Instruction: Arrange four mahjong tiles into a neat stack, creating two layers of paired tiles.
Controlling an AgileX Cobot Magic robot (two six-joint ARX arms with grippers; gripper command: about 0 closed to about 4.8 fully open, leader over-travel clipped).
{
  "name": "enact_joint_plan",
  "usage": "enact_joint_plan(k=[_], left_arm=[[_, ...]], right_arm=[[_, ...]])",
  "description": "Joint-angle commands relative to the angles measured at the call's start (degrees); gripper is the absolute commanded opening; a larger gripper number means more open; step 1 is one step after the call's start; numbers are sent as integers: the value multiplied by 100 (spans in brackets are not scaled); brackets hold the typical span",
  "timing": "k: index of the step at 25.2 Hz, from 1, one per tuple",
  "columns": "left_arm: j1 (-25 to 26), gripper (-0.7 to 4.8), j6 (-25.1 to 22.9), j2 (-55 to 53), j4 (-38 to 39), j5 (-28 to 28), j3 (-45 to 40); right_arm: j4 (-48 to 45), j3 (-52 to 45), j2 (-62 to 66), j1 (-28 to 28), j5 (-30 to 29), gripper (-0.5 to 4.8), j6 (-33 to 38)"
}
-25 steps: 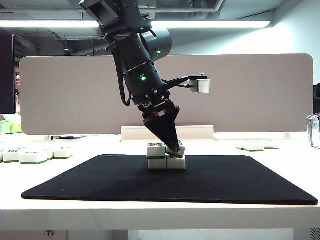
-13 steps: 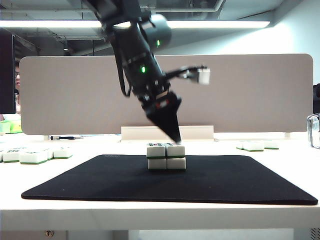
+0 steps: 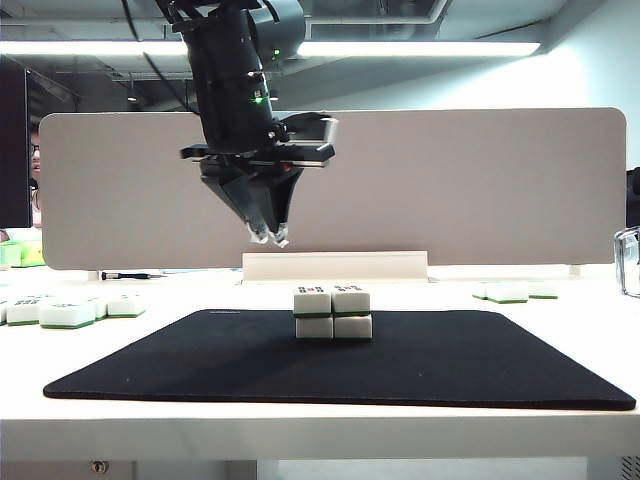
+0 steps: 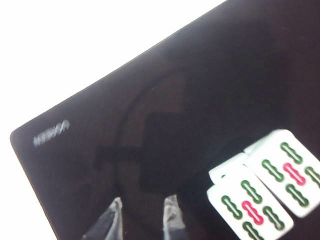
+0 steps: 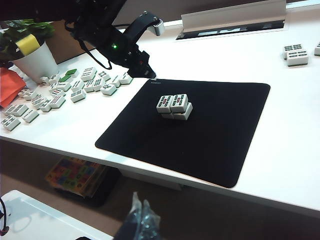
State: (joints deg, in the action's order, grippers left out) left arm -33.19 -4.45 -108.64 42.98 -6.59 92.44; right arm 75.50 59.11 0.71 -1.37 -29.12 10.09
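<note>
Plainly, the stack point(image 3: 333, 313) stands built: four mahjong tiles point(image 5: 173, 106), two wide and two high, sit near the middle of the black mat point(image 3: 480, 365), with green lines showing between the layers. In the exterior view the pair's long axis runs from 9 to 3 o'clock, and the top faces carry green-and-red marks.

The left gripper point(image 3: 269, 236) hangs in the air at about 11 o'clock from the stack, well apart from it and pointing down. In its own wrist view the two fingertips point(image 4: 111, 220) stand a narrow gap apart with only mat between them, so it holds nothing; the top pair of tiles lies off to one side of the fingers, not between them.

The right gripper point(image 5: 140, 220) is far from the mat, high up beyond the near edge of the table point(image 5: 280, 165), its fingers pressed together and empty.

By my reading the stacking looks finished, and the top layer sits square over the bottom. The left arm is much the nearer one, so any last nudge would fall to it, coming down toward 5 o'clock. Spare loose tiles point(image 5: 75, 87) lie off the mat beside a white plant pot point(image 5: 35, 62).
</note>
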Motion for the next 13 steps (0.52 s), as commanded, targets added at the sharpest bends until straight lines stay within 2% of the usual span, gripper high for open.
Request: enact_joint_plan(k=[1, 4, 8, 13], left_arm=[[4, 110, 859, -33, 114, -133, 2], [7, 107, 1213, -118, 243, -129, -2], [0, 51, 1746, -326, 367, -105, -2], [-13, 50, 1843, -514, 385, 195, -2]], right_arm=[[-66, 17, -72, 2, 9, -1, -7], [-68, 17, -72, 2, 9, -1, -7], [-68, 17, -72, 2, 9, -1, -7], [-68, 17, -72, 2, 9, -1, -7]])
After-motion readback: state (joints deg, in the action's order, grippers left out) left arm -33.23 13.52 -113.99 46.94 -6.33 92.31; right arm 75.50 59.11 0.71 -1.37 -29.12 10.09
